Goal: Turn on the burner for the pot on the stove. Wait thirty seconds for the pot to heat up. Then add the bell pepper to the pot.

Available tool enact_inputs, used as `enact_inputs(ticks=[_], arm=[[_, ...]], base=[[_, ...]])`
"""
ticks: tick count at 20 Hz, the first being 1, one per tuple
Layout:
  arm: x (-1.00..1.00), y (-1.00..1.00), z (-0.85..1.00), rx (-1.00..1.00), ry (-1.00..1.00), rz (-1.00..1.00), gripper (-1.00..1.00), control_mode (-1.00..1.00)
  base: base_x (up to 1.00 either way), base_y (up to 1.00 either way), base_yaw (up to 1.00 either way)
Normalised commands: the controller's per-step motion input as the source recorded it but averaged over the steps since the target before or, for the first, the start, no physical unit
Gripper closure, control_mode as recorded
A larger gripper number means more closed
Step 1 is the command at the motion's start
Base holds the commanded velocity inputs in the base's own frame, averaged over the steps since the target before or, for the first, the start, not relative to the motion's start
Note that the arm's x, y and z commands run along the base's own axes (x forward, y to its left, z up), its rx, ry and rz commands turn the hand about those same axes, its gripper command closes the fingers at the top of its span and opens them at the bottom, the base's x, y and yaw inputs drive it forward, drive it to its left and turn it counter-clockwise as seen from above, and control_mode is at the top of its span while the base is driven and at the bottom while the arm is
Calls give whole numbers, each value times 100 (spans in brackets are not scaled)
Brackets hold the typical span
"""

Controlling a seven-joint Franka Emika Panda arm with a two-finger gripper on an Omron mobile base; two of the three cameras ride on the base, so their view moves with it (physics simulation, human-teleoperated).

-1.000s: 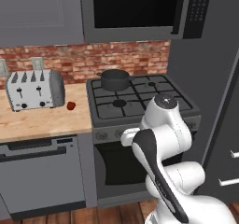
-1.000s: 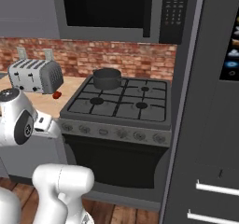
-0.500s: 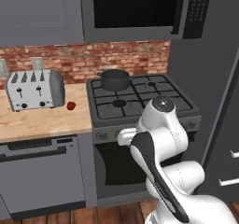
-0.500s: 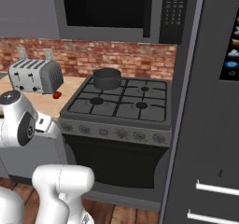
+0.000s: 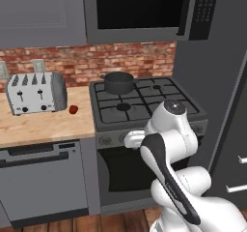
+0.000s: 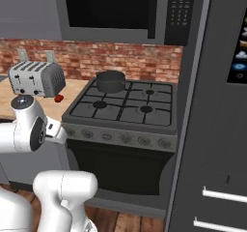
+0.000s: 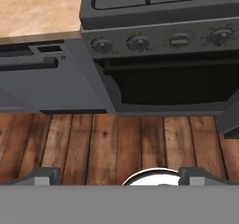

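Note:
The dark grey pot (image 5: pixel 119 82) (image 6: pixel 111 81) stands on the back left of the stove (image 5: pixel 159 111) (image 6: pixel 144 122); the burner under it is covered by the pot. The small red bell pepper (image 5: pixel 73 109) (image 6: pixel 59 98) lies on the wooden counter between toaster and stove. My gripper (image 7: pixel 120 176) is open and holds nothing, its fingertips (image 7: pixel 39 175) far apart. It hangs low in front of the stove's left corner, facing the row of round knobs (image 7: pixel 138 42) and the oven door (image 7: pixel 172 85) from some distance.
A silver toaster (image 5: pixel 36 93) (image 6: pixel 36 78) sits on the counter left of the pepper. A black microwave (image 5: pixel 140 8) hangs over the stove. The dishwasher front (image 7: pixel 46 78) is left of the oven, a tall dark fridge (image 6: pixel 217 129) is to the right, and wooden floor (image 7: pixel 116 143) lies below.
My arm and hand have edged slightly toward the stove front. The gripper has stayed open. Pot and bell pepper have not moved.

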Motion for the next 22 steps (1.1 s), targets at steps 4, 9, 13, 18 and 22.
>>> enact_inputs(ticks=[4,9,13,18,22], arm=[[0,-14,-47,2,-27,2,-100,-100],[1,-2,-56,0,-20,1,-100,-100],[9,-6,-45,0,-11,0,-100,-100],[16,-15,-33,2,-1,0,-100,-100],[23,-12,-25,2,-3,2,-100,-100]], base=[[0,0,0],[0,0,0],[0,0,0],[0,0,0],[0,0,0]])
